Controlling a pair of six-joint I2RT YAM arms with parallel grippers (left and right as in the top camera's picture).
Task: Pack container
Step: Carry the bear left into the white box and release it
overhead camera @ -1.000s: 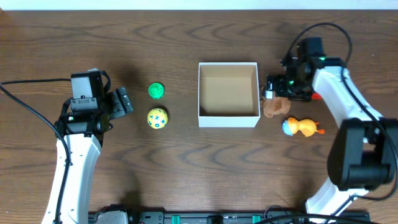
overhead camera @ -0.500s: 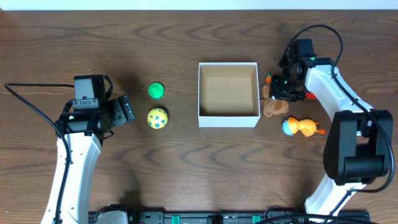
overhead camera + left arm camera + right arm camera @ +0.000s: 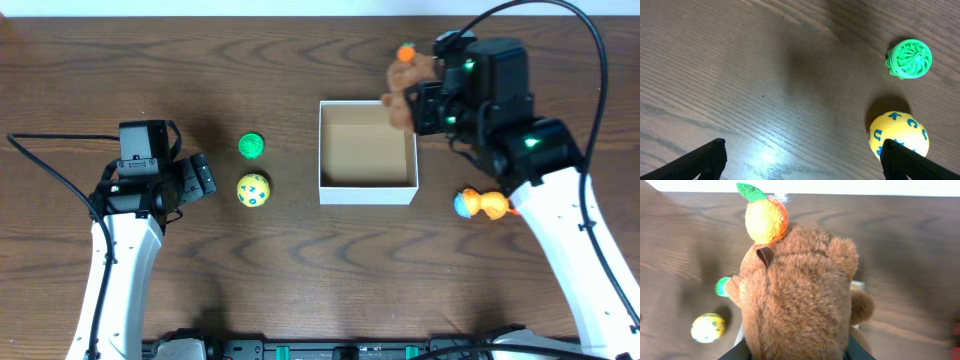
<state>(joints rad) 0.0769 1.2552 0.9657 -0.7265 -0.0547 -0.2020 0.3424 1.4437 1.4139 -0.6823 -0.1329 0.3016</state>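
The container [image 3: 367, 194] is a square white box with a tan inside, standing at mid-table. My right gripper [image 3: 420, 105] is shut on a brown plush bear [image 3: 402, 85] with an orange fruit on its head. It holds the bear in the air over the box's back right corner. In the right wrist view the bear [image 3: 795, 295] fills the frame and hides the gripper [image 3: 795, 352] fingers almost fully. My left gripper [image 3: 200, 172] stands open just left of a yellow ball [image 3: 253, 190]. In the left wrist view the open gripper [image 3: 802, 160] has the yellow ball [image 3: 899, 134] by its right finger.
A green ribbed ball [image 3: 251, 146] lies behind the yellow one, also in the left wrist view [image 3: 910, 58]. An orange and blue duck toy [image 3: 483, 204] lies right of the box, under the right arm.
My right gripper closed on the plush bear beside the box's right wall and lifted it up toward the back right corner. The left arm barely moved.
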